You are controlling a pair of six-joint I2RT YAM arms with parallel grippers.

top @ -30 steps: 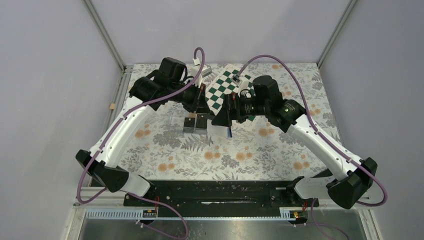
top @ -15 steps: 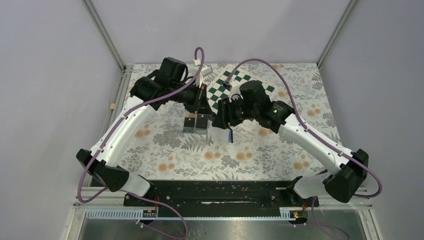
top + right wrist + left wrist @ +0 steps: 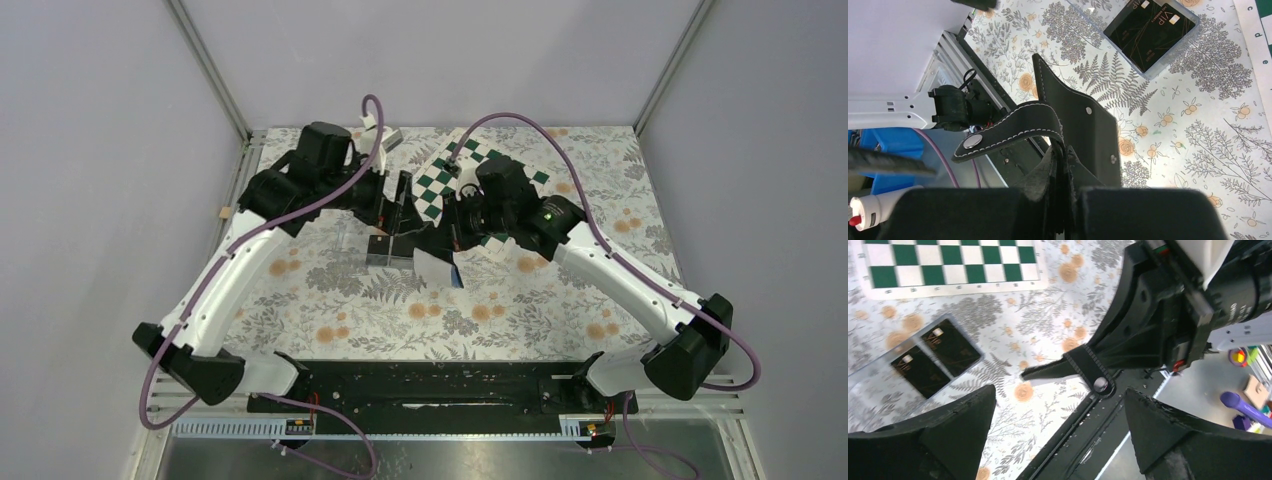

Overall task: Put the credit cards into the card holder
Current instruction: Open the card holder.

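Right gripper (image 3: 1063,195) clamps card holder (image 3: 1083,130) aloft, apparently near its fold. Soft leather, floppy flap. Left gripper (image 3: 1058,390) wide open, empty. Credit cards (image 3: 935,356) in clear box (image 3: 885,360): thin, stiff, slick; take by edge.

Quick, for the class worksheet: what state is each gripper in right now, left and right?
Left gripper: open, holding nothing.
Right gripper: shut on the card holder.
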